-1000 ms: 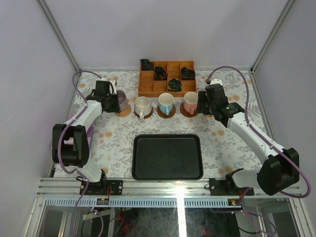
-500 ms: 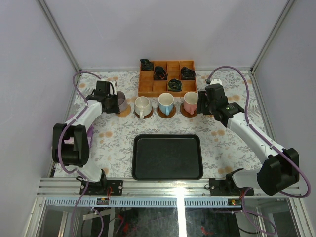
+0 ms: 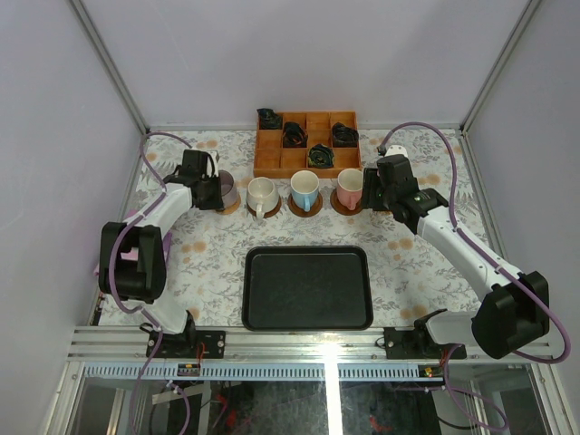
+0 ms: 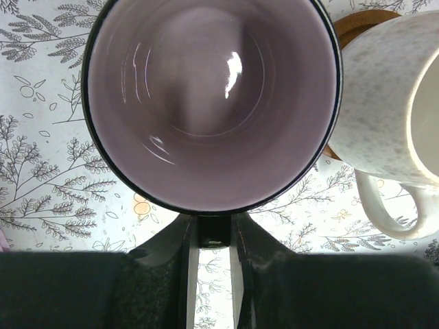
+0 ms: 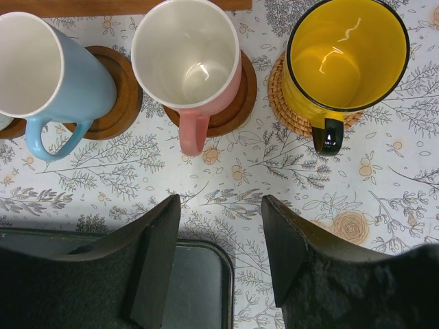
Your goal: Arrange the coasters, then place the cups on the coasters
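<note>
My left gripper (image 4: 215,227) is shut on the dark handle of the mauve-grey cup (image 4: 209,103), which fills the left wrist view. From above, this cup (image 3: 226,190) stands over a tan coaster (image 3: 230,207) at the left end of the row; contact cannot be told. The white cup (image 3: 262,195), blue cup (image 3: 305,189) and pink cup (image 3: 349,188) each stand on a dark coaster. The yellow cup (image 5: 346,51) rests on a woven coaster (image 5: 287,110). My right gripper (image 5: 221,205) is open and holds nothing, just short of the pink cup (image 5: 188,58).
An orange wooden compartment box (image 3: 306,143) with small dark bundles stands behind the row of cups. A black rectangular tray (image 3: 306,288) lies at the table's near middle, its corner under my right gripper (image 3: 370,190).
My left gripper has carried the mauve-grey cup a little to the right and nearer, closer to the white cup. The right arm has not moved.
</note>
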